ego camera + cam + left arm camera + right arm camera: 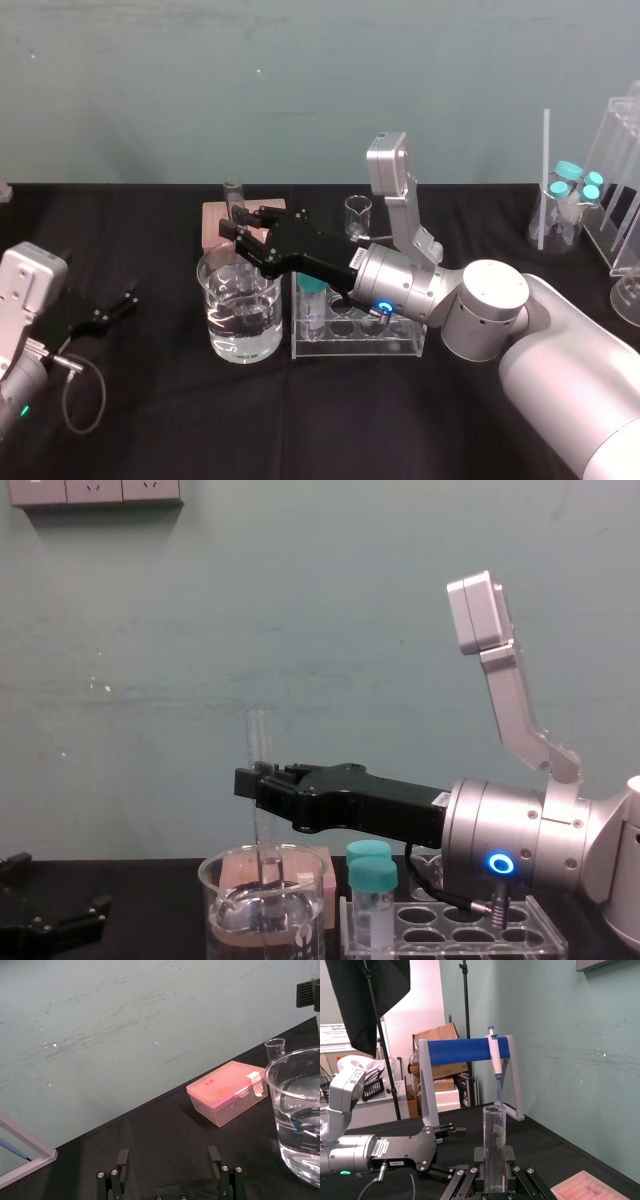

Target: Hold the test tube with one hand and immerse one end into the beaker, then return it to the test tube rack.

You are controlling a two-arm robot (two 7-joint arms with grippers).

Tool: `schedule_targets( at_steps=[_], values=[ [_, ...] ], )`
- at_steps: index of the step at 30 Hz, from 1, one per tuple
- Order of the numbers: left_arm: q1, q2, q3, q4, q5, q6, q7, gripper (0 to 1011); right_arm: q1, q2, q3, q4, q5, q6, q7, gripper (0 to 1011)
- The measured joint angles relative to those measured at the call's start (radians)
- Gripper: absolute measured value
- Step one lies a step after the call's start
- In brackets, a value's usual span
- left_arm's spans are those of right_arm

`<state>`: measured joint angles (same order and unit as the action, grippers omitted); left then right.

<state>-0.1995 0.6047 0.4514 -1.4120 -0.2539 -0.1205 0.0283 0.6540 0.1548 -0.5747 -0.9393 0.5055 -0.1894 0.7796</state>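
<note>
The test tube (260,742) stands upright, a slim clear glass tube, with my right gripper (258,778) shut on its middle. Its lower end reaches down inside the beaker (228,918), a wide glass one holding clear water; I cannot tell whether the tip touches the water. From the head, the right gripper (235,232) hangs over the beaker (240,325). The test tube rack (390,345) stands just right of the beaker with a teal-capped vial (370,885) in it. My left gripper (128,305) rests open on the table at the far left, its fingers (122,1160) holding nothing.
A pink lidded box (227,1090) and a tiny beaker (358,215) stand behind the big beaker. Teal-capped vials (578,185) and clear stands sit at the far right. A blue pipette stand (465,1050) is beyond the left arm.
</note>
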Motion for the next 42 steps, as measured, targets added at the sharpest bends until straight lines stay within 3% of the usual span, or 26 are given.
schedule_targets(
  at_steps=[42],
  values=[
    [0.000, 0.000, 0.000, 0.000, 0.000, 0.000, 0.000, 1000, 0.005, -0.002, 0.001, 0.008, 0.000, -0.002, 0.008, 225]
  ],
)
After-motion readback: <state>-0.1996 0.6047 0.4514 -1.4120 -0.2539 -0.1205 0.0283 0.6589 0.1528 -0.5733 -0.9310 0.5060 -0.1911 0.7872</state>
